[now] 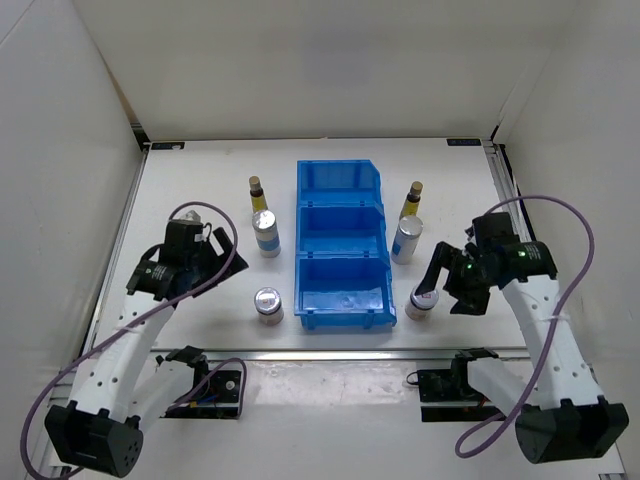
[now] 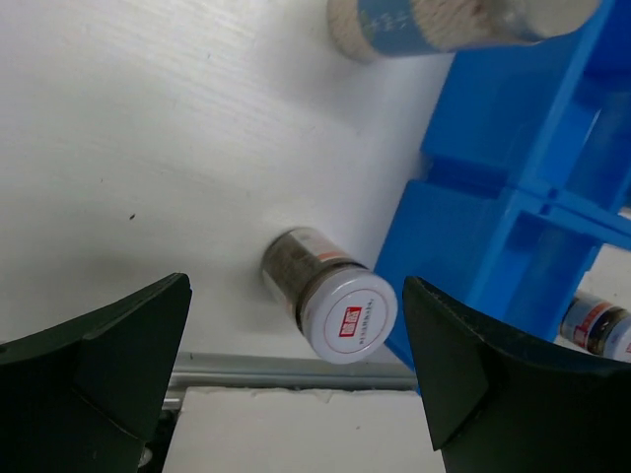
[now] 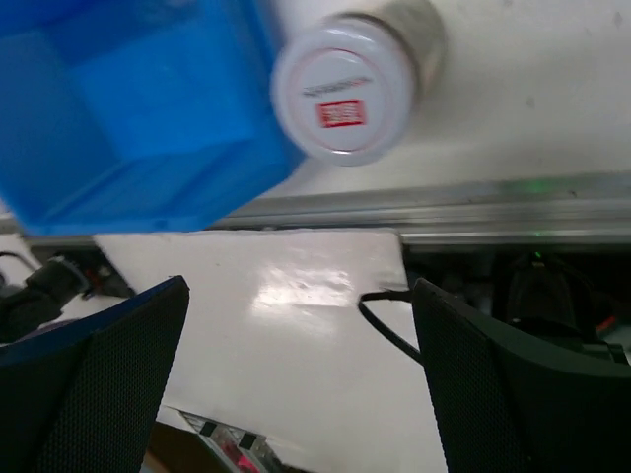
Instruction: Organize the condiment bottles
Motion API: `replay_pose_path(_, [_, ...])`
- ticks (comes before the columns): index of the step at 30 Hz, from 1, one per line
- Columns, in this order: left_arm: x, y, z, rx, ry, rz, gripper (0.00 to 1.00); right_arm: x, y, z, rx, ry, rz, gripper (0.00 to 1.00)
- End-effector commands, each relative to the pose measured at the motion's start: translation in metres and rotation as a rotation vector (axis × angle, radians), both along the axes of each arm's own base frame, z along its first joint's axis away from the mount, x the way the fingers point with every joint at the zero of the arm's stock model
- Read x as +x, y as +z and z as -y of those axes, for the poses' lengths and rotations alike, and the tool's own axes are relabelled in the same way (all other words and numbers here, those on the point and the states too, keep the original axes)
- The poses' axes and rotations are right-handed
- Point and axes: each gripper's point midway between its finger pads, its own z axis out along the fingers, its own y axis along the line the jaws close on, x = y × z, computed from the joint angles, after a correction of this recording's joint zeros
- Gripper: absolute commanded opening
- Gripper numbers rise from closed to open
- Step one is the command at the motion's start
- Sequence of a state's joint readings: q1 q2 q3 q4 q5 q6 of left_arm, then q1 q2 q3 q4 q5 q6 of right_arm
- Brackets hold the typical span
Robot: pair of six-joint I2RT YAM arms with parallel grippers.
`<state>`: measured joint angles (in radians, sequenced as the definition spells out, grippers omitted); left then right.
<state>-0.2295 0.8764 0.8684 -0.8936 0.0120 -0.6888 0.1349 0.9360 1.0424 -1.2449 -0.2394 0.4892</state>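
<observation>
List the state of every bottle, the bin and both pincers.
Left yellow bottle: upright, capped, on table.
Left shaker: upright, on table.
Left jar: upright, lidded, on table.
Right yellow bottle: upright, capped.
Right shaker: upright.
Right jar: upright, lidded.
Blue bin: no bottles inside.
Left pincer: open, empty.
Right pincer: open, empty.

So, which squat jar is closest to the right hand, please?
The jar right of the blue bin, beside the right hand; the other jar stands left of it.
</observation>
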Motion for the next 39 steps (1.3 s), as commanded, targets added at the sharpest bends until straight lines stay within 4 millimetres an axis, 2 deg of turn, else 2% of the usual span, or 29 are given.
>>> replay_pose_path(1, [-0.011, -0.012, 0.005, -0.031, -0.011, -0.058, 0.99, -0.014, -0.028, 0.019, -0.118, -0.067, -0.126, 0.96])
replay_pose_path(4, [-0.013, -0.023, 0.005, -0.023, -0.01, -0.096, 0.99, 0.0, -0.04, 0.016, -0.108, -0.09, -0.109, 0.96])
replay_pose_path(5, [-0.014, -0.023, 0.006, -0.029, -0.016, -0.098, 0.99, 0.011, -0.041, 0.017, -0.116, -0.095, -0.081, 0.96])
replay_pose_path(9, [-0.014, -0.025, 0.006, -0.028, -0.015, -0.107, 0.99, 0.027, -0.053, 0.019, -0.146, -0.107, -0.085, 0.96])
replay_pose_path(15, [-0.015, -0.03, 0.007, -0.031, -0.005, -0.127, 0.99, 0.045, -0.072, 0.013, -0.191, -0.067, -0.1, 0.95])
replay_pose_path(18, [-0.014, -0.03, 0.005, -0.024, 0.0, -0.125, 0.99, 0.046, -0.084, 0.011, -0.217, -0.065, -0.135, 0.92])
replay_pose_path(23, [-0.014, -0.03, 0.005, -0.024, 0.0, -0.125, 0.99, 0.044, -0.099, 0.011, -0.234, -0.054, -0.163, 0.77])
replay_pose_path(25, [-0.014, -0.03, 0.004, -0.017, 0.006, -0.123, 0.99, 0.043, -0.105, 0.011, -0.236, -0.061, -0.179, 0.73])
replay_pose_path(28, [-0.016, -0.033, 0.003, -0.014, 0.006, -0.132, 0.99, 0.041, -0.106, 0.009, -0.23, -0.048, -0.191, 0.56])
replay_pose_path(29, [-0.016, -0.033, 0.003, -0.014, 0.006, -0.132, 0.99, 0.04, -0.106, 0.006, -0.222, -0.037, -0.192, 0.5])
replay_pose_path(30, [-0.016, -0.033, 0.003, -0.014, 0.006, -0.132, 0.99, 0.044, -0.099, 0.005, -0.221, -0.029, -0.177, 0.4])
replay_pose_path(32, [-0.016, -0.033, 0.003, -0.014, 0.006, -0.132, 0.99, 0.045, -0.089, 0.007, -0.223, -0.034, -0.152, 0.31])
replay_pose_path(33, [-0.015, -0.035, 0.003, -0.012, 0.006, -0.141, 0.99, 0.048, -0.081, 0.009, -0.23, -0.03, -0.119, 0.22])
replay_pose_path(37, [-0.015, -0.036, 0.002, -0.005, 0.012, -0.139, 0.99, 0.055, -0.047, 0.003, -0.215, 0.002, -0.033, 0.05])
replay_pose_path(38, [-0.014, -0.036, 0.0, 0.002, 0.017, -0.138, 0.99, 0.058, -0.03, -0.001, -0.206, 0.014, 0.004, 0.02])
replay_pose_path(39, [-0.014, -0.034, 0.0, -0.006, 0.025, -0.13, 0.99, 0.06, -0.022, -0.004, -0.203, 0.031, 0.026, 0.0])
